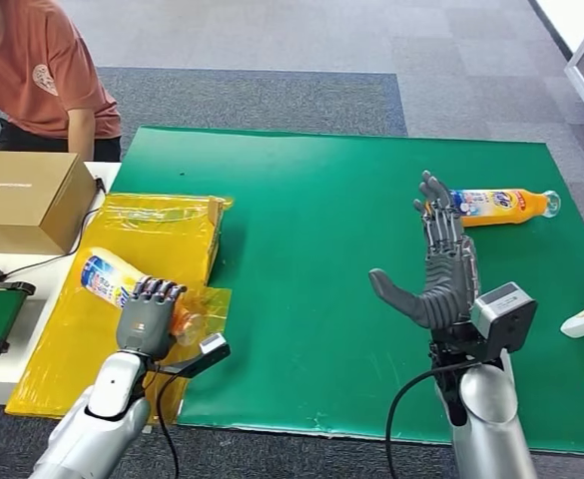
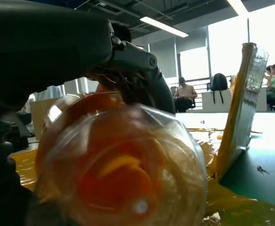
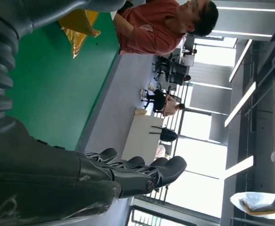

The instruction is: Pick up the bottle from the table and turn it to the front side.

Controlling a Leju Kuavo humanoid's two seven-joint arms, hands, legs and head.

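the bottle in the left hand lies tilted over the yellow plastic sheet at the left end of the surface, its long axis running from the upper left down toward the lower right in the head view, with the blue and white label toward the upper left end and the orange part under the fingers; which end carries the cap cannot be told from here. the left hand has its fingers curled over the lower end of the bottle and holds it, and in the left wrist view the orange bottle sits right against the dark fingers. a second bottle lies on its side at the far right of the green mat, its long axis running left to right with the clear cap end pointing right. the right hand stands upright above the mat with its fingers straight and spread and the thumb stuck out to the left, holding nothing; its fingertips lie just beside the label end of that second bottle, and contact cannot be told. a cardboard box sits at the far left, and a person in an orange shirt is behind it
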